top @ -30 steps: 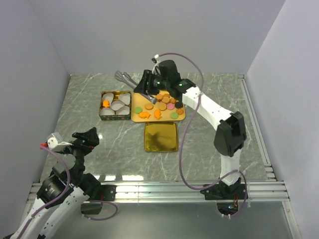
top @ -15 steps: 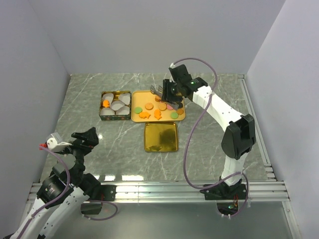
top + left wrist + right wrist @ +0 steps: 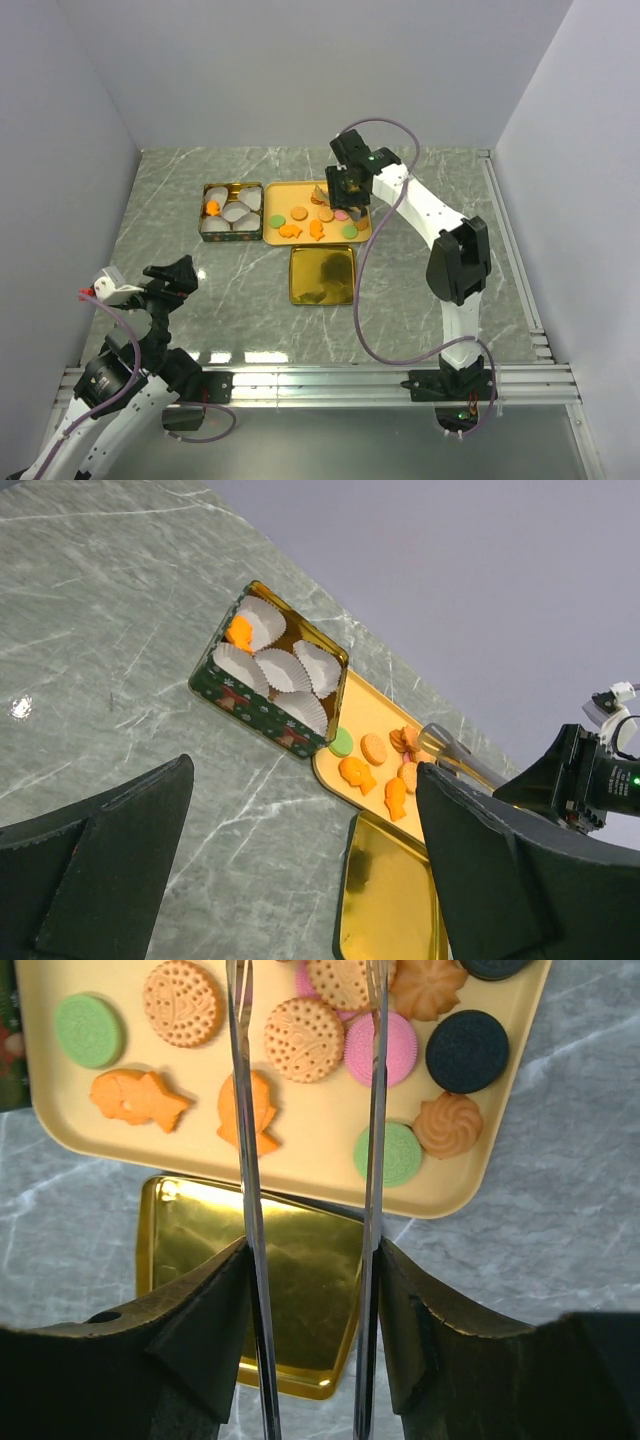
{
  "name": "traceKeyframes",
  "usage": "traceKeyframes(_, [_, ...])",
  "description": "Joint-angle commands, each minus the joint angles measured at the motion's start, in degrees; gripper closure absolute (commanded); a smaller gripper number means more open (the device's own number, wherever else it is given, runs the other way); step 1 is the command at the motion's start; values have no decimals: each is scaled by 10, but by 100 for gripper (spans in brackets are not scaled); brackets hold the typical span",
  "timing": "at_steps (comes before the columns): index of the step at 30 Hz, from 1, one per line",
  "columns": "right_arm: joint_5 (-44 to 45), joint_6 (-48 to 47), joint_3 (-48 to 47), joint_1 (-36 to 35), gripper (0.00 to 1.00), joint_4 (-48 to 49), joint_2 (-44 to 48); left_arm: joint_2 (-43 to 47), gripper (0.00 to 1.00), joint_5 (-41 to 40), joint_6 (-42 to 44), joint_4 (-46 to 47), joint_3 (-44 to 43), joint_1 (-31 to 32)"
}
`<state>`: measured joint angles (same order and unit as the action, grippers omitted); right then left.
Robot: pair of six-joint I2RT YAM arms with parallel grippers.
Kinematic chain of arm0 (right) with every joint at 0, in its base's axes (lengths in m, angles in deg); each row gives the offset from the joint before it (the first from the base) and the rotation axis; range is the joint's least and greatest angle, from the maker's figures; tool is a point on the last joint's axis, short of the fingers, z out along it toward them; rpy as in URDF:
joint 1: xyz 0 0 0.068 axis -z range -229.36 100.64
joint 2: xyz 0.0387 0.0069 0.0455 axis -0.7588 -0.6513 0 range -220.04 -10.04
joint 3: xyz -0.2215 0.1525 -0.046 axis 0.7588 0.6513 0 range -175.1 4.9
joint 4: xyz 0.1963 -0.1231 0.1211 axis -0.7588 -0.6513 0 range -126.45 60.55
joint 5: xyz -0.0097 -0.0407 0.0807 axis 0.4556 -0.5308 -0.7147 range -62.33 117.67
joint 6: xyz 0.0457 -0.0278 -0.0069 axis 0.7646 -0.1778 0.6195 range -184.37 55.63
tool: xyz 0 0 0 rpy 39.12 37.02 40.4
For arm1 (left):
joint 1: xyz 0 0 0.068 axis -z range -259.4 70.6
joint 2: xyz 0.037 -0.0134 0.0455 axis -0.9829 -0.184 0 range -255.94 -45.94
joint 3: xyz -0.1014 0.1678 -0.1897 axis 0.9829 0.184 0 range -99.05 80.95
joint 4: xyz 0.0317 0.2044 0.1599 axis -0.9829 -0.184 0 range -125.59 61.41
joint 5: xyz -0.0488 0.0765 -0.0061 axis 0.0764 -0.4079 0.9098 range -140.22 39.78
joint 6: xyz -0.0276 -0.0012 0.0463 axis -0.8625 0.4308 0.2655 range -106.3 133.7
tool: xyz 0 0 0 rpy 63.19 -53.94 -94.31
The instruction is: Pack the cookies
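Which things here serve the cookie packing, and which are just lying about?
In the job:
cookies on the yellow tray
green tin with white paper cups
tongs held in the right gripper

Lying about:
gold lid, off the tin
left gripper, open and holding nothing

Through my right wrist camera I count the cookies on the one tray [image 3: 310,1160]. There are two green rounds [image 3: 88,1030], one at 9 o'clock and one at 5. There are three flat tan rounds [image 3: 303,1038], two tan swirls [image 3: 447,1125], two dark rounds [image 3: 467,1050] toward 2 o'clock, and two orange fish [image 3: 138,1098]. I see one pink round [image 3: 380,1048], plus a sliver of a second. The single tin [image 3: 250,695] holds one fish cookie [image 3: 238,632] and five paper cups [image 3: 280,667]. I also count one gold lid [image 3: 322,273] and one pair of tongs [image 3: 245,1210].
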<state>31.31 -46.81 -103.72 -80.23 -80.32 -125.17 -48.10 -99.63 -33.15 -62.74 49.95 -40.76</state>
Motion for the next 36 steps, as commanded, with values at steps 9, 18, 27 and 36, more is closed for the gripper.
traceKeyframes(9, [11, -22, -98, -7, 39, -31, -44, -16, 1, -7, -3, 10, -11, 2])
traceKeyframes(18, [13, -24, -151, -22, 38, -51, -90, -16, 1, -11, -5, 7, -12, 2])
traceKeyframes(27, [15, -19, -149, -24, 39, -56, -110, -19, 1, -13, -7, 7, -11, 2])
traceKeyframes(36, [16, -5, -143, -24, 49, -50, -112, -28, 0, -8, 3, 14, -9, 2])
